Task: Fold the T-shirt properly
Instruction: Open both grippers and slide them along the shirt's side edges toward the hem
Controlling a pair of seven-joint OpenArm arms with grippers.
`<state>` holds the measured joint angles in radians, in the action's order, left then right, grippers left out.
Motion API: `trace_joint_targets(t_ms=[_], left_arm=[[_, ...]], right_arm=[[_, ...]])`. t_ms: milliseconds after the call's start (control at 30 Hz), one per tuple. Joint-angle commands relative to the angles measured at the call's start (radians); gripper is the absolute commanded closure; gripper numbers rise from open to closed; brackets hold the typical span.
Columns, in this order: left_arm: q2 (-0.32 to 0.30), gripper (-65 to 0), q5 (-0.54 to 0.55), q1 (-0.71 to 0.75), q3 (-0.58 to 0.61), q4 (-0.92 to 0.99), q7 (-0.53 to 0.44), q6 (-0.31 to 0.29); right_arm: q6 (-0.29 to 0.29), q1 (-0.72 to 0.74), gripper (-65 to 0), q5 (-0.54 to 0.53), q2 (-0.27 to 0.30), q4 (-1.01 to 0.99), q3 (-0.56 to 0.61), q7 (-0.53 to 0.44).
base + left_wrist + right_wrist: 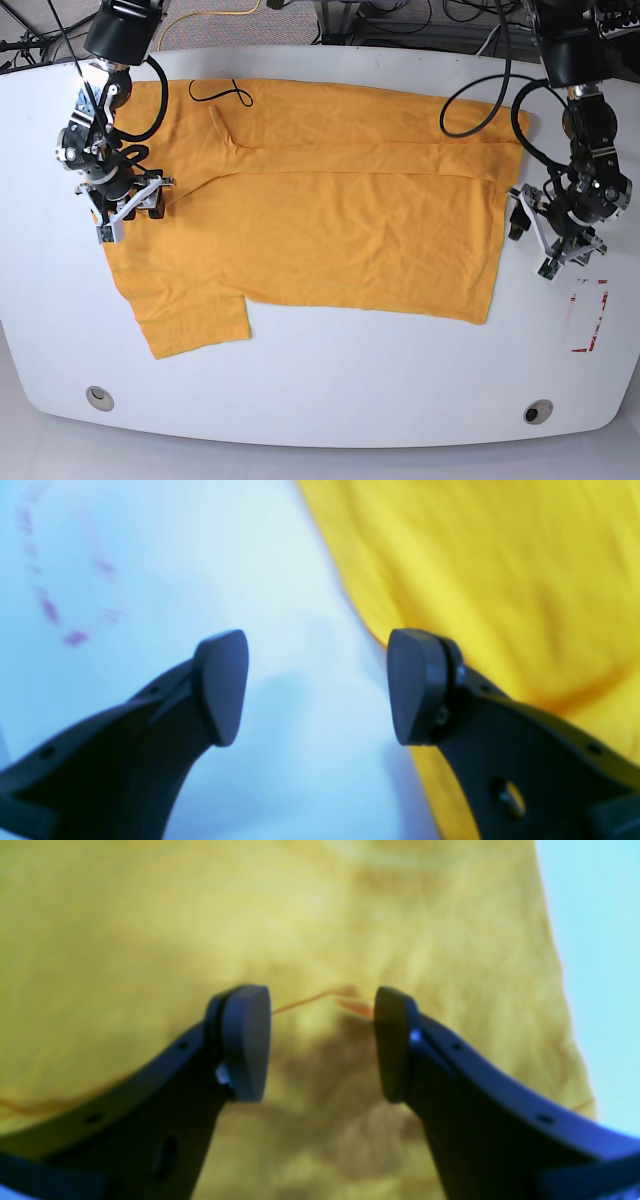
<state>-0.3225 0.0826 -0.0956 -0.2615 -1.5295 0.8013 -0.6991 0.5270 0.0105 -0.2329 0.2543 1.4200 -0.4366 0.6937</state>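
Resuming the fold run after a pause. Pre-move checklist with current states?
1. Left pincer open and empty: ok.
2. Left pincer over the T-shirt: not ok, it is mostly over bare table beside the shirt's edge.
3. Right pincer open, nothing held: ok.
4. Right pincer above the shirt: ok, over one end.
5. One long edge folded over: ok, a fold line runs along the far side.
6. Near sleeve folded in: not ok, it lies spread out.
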Motion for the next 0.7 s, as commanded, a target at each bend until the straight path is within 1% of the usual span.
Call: trace_joint_targets(t_ms=[0, 67, 267, 333, 400, 667], left_arm=[[-0.005, -38.1, 0.014, -0.082, -0.027, 0.027, 0.007, 0.001], [-0.003, -39.4, 0.024, -0.134, -0.031, 0.063, 0.005, 0.001], [0.0, -37.8, 0.038, -0.188, -0.016, 0.126, 0.017, 0.001], [0.001, -37.5, 0.047, -0.191, -0.008, 0.142, 0.02, 0.001], [0.002, -37.0, 0.059, -0.187, 0.022, 0.179, -0.001, 0.001], [0.016, -37.1, 0.06, -0.152, 0.026, 0.168, -0.034, 0.001]], right_arm=[[0.001, 0.049, -31.9, -0.01, 0.026, -0.025, 0.008, -0.024], [-0.003, 0.077, -31.6, -0.013, 0.045, -0.086, 0.002, -0.052], [-0.01, 0.085, -31.6, -0.011, 0.059, -0.092, 0.004, -0.063], [-0.014, 0.076, -31.6, -0.009, 0.059, -0.079, 0.004, -0.065], [-0.015, 0.032, -31.7, 0.003, 0.053, -0.026, 0.005, -0.067], [-0.008, -0.013, -31.7, 0.003, 0.036, 0.09, -0.002, -0.057]])
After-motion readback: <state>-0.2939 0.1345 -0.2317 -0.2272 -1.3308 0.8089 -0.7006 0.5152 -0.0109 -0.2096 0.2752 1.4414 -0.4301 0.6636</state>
